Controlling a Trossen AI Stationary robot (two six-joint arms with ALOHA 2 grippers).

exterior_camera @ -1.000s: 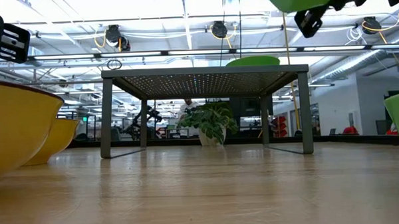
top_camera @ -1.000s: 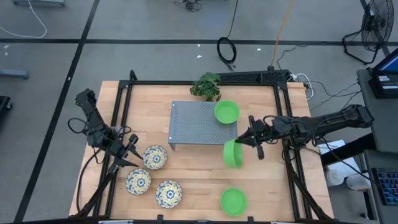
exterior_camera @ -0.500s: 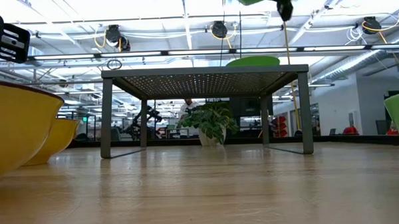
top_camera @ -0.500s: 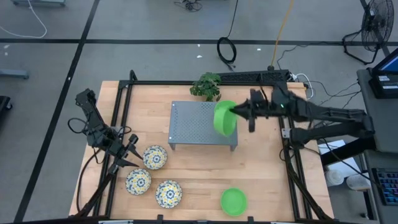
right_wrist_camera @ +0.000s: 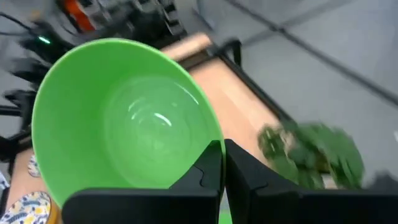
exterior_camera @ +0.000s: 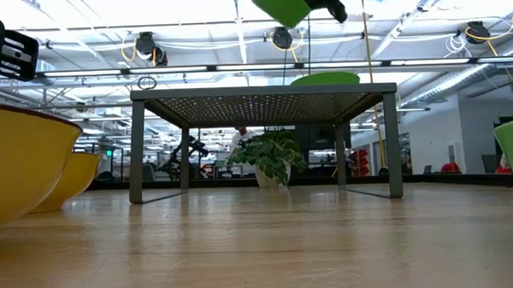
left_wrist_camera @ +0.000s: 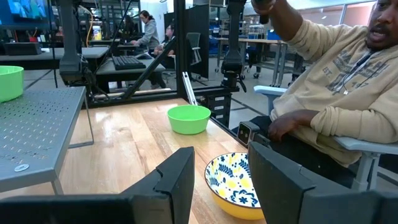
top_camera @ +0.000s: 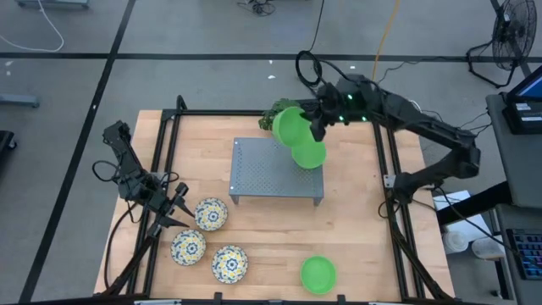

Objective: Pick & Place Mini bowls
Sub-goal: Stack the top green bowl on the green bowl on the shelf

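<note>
My right gripper (top_camera: pixel 312 128) is shut on a plain green mini bowl (top_camera: pixel 289 127), high over the far edge of the grey perforated stand (top_camera: pixel 262 169). The low view shows this bowl (exterior_camera: pixel 280 5) well above the stand top. A second green bowl (top_camera: pixel 310 156) sits on the stand's far right corner. A third (top_camera: pixel 318 274) rests on the table near the front edge. Three floral mini bowls (top_camera: pixel 211 213), (top_camera: pixel 188 246), (top_camera: pixel 229 263) stand on the table at the front left. My left gripper (top_camera: pixel 179 208) waits open and level beside them. My right gripper pinches the held bowl's rim (right_wrist_camera: pixel 219 147), one finger (right_wrist_camera: pixel 205 168) inside the bowl and the other outside. The fingers come from the table's right, slanting down. The bowl is lifted clear and tilted, its hollow turned toward the wrist.
A small potted plant (top_camera: pixel 273 118) stands at the far edge, partly behind the held bowl. A black frame (top_camera: pixel 161 152) borders the table. A seated person (left_wrist_camera: pixel 336 93) shows beyond the table in the left wrist view.
My right gripper has carried the green bowl up and toward the table's far edge, drifting left. It went from beside the stand's near right corner, across the stand's right end, to above its far edge by the plant. The bowl has stayed tilted in the hold.
</note>
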